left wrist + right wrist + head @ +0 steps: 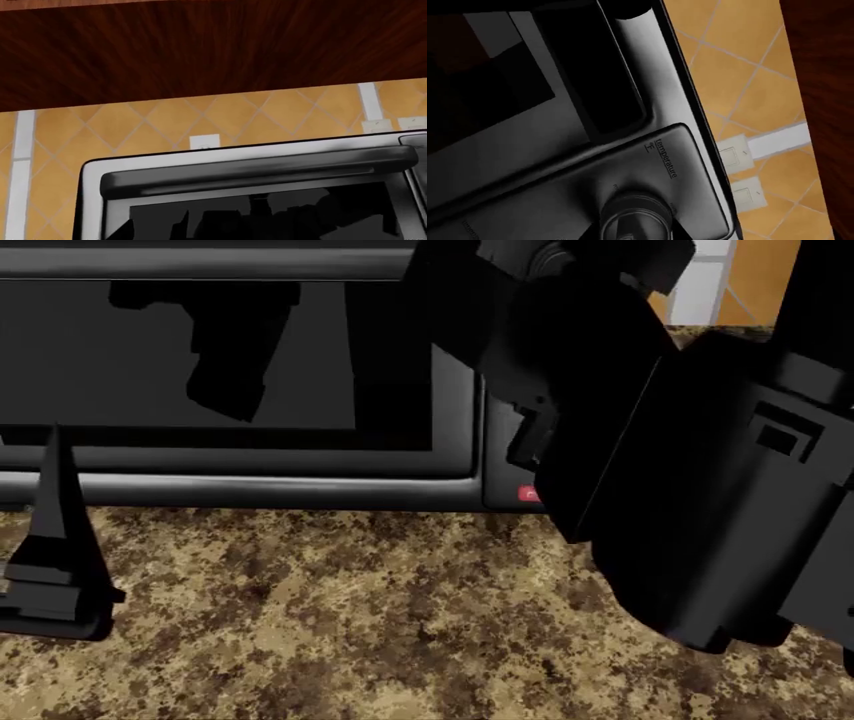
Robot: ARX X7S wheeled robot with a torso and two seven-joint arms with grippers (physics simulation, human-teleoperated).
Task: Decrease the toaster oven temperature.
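Observation:
The toaster oven [253, 155] is a silver-grey box with a dark glass door [267, 360] and a bar handle [253, 170]. In the right wrist view its control panel carries the word "temperature" above a round black knob [635, 217]. My right gripper [635, 231] is at that knob, with a dark fingertip [684, 229] pressed to each side of it. In the head view my right arm [667, 440] hides the panel except for a small red button [527, 494]. One pointed finger of my left gripper [51, 530] shows low by the door's left; its other finger is out of view.
The oven stands on a speckled brown granite counter [400, 640]. An orange tiled wall [133, 125] with white outlets [737, 192] is behind it. A dark wood cabinet [200, 45] hangs close above the oven.

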